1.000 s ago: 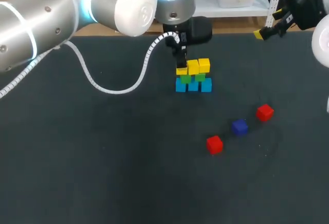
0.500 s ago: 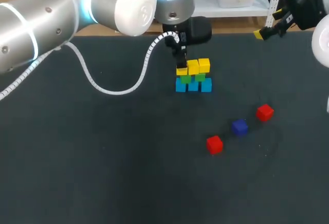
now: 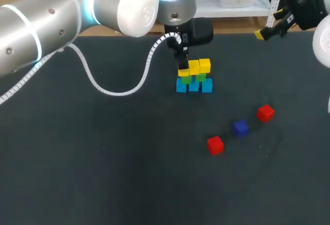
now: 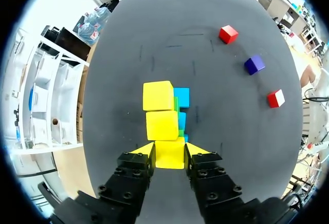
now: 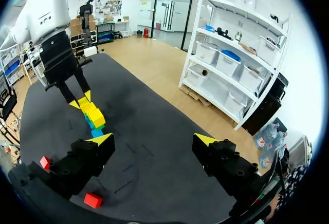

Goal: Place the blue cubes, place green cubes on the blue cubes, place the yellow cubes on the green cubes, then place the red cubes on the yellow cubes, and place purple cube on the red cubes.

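Note:
A small stack stands at the back middle of the table. Its bottom row is three blue cubes (image 3: 194, 86), with green cubes (image 3: 200, 77) on them and yellow cubes (image 3: 199, 66) on top. My left gripper (image 3: 182, 68) comes down from above at the row's left end. It is shut on the end yellow cube (image 4: 169, 153), which lines up with the other two yellow cubes (image 4: 160, 110). Two red cubes (image 3: 215, 145) (image 3: 265, 112) and a purple cube (image 3: 240, 127) lie loose at the front right. My right gripper (image 5: 154, 140) hangs open and empty above the table's back right edge (image 3: 269, 25).
The dark table mat (image 3: 103, 158) stretches bare to the left and front of the stack. The left arm's white coiled cable (image 3: 118, 88) droops just over the mat, left of the stack.

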